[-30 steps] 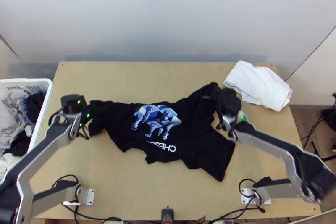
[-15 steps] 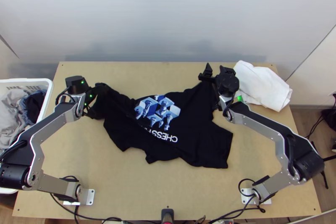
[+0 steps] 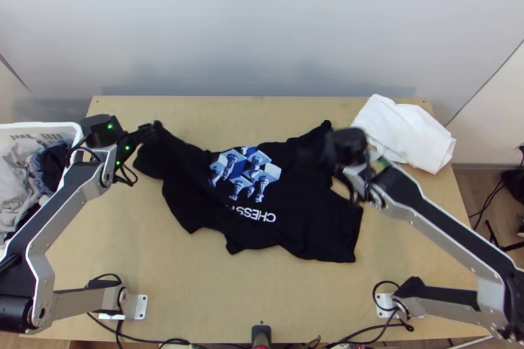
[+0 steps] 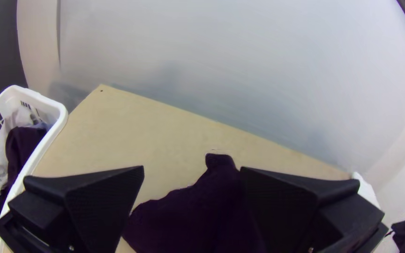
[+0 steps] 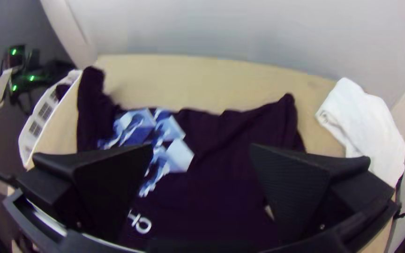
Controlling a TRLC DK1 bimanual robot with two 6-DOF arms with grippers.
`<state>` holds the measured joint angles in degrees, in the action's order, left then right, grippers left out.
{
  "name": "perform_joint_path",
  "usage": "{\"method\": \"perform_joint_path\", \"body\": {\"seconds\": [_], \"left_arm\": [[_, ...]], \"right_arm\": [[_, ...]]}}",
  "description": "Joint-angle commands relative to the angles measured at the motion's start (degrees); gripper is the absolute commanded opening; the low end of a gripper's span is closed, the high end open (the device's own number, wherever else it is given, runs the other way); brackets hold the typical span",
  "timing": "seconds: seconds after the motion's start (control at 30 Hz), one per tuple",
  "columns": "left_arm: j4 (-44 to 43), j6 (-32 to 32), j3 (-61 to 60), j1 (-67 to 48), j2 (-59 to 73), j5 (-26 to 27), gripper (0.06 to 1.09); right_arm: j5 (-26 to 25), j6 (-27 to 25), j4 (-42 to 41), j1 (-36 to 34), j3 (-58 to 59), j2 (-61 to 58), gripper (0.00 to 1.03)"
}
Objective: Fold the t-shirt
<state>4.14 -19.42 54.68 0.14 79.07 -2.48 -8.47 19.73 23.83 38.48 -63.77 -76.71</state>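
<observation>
The black t-shirt (image 3: 295, 205) lies roughly spread and rumpled across the table, its blue print and white lettering facing up. At its left end is my left gripper (image 3: 149, 131); in the left wrist view the left gripper (image 4: 191, 175) is open, with dark cloth (image 4: 207, 211) below and between its fingers. Over the shirt's right part is my right gripper (image 3: 331, 146), blurred. In the right wrist view the right gripper (image 5: 201, 154) stands wide open above the shirt (image 5: 221, 187), which is not held.
A white basket (image 3: 77, 146) of clothes stands at the table's left edge. A folded white cloth (image 3: 406, 133) lies at the table's back right corner. Bare tabletop (image 3: 229, 296) shows in front of the shirt, with cables along the near edge.
My left gripper has moved up the picture, then slightly left, and the shirt's left end has shifted with rumples. The right gripper rose up the picture, then came back down; the shirt's lower right corner moved up.
</observation>
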Motion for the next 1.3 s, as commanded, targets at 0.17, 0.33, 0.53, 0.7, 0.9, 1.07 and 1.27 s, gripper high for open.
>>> {"method": "perform_joint_path", "body": {"seconds": [0.17,0.33,0.53,0.7,0.9,1.07,1.27], "left_arm": [[7.72,5.09,-0.89,0.91,-2.87,0.02,1.05],[7.99,3.86,-0.45,1.44,-4.98,0.02,1.05],[9.74,3.6,-0.62,2.93,-8.49,-0.42,1.05],[10.62,3.86,-1.94,5.66,-9.9,-0.42,1.05],[10.62,4.04,-3.17,6.19,-11.04,-0.42,1.05],[10.62,4.57,-3.52,6.98,-11.22,-0.42,1.05],[9.92,5.27,-3.61,7.33,-10.69,-0.42,1.05]], "right_arm": [[4.43,1.19,15.72,17.42,-1.45,1.12,0.98],[3.46,-3.64,4.91,20.67,-0.04,-1.96,0.89],[0.3,-17.26,-10.92,27.0,3.74,-5.65,0.79],[0.38,-18.67,-16.72,30.51,3.91,-11.18,0.55],[0.3,-19.29,-23.75,32.8,3.65,-18.74,0.56],[-1.9,-22.98,-30.16,32.8,-0.48,-24.46,0.69],[-3.04,-29.39,-35.79,32.8,-4.26,-30.26,0.74]]}}
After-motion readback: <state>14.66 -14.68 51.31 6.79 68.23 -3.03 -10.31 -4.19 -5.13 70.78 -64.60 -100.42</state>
